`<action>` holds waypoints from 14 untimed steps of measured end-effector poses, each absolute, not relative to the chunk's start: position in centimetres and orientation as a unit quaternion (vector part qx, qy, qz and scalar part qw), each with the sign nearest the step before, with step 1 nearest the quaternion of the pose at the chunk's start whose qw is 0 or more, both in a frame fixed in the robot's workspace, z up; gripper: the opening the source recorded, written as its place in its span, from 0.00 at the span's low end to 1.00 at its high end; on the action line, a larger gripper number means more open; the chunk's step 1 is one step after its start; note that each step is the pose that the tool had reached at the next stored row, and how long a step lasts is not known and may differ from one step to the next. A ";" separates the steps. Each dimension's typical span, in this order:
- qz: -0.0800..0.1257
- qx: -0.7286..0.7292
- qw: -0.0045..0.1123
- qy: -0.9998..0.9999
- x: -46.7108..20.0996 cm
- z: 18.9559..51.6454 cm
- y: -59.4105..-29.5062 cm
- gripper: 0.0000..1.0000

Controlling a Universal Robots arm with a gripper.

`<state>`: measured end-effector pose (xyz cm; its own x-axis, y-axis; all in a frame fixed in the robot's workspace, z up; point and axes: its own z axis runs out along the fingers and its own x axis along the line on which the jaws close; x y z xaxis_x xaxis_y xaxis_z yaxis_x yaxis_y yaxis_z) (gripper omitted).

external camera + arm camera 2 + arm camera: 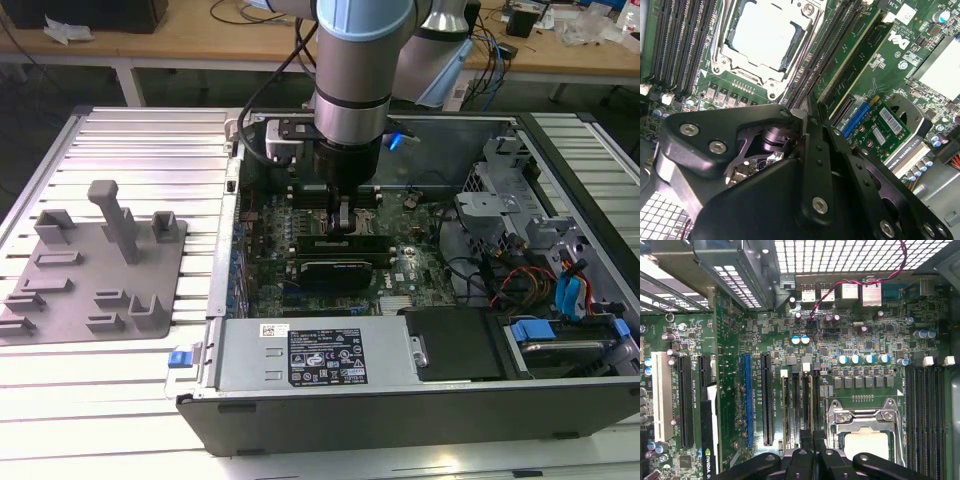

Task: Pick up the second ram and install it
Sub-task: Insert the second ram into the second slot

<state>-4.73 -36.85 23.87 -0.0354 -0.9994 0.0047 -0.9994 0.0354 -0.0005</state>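
A: Where is the gripper (345, 218)?
B: Down inside the open computer case (420, 425), over the motherboard's memory slots (792, 405) beside the CPU socket (865, 442)
A: And its fingers (801, 458)?
B: Drawn narrow, almost touching
A: The second ram (813, 405)?
B: In the first wrist view it stands edge-on in a slot, running out from between the fingertips; whether they pinch it, I cannot tell
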 end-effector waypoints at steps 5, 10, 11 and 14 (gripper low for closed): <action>0.002 0.695 0.002 -0.719 -4.7 23.8 -37.0 0.09; 0.001 0.695 0.001 -0.719 -4.7 23.8 -37.0 0.09; 0.001 0.696 0.001 -0.718 -4.7 23.8 -37.0 0.09; 0.001 0.697 0.001 -0.717 -4.7 23.8 -37.0 0.09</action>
<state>-4.73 -37.02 23.82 -0.0280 -0.9996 0.0018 -0.9996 0.0280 -0.0003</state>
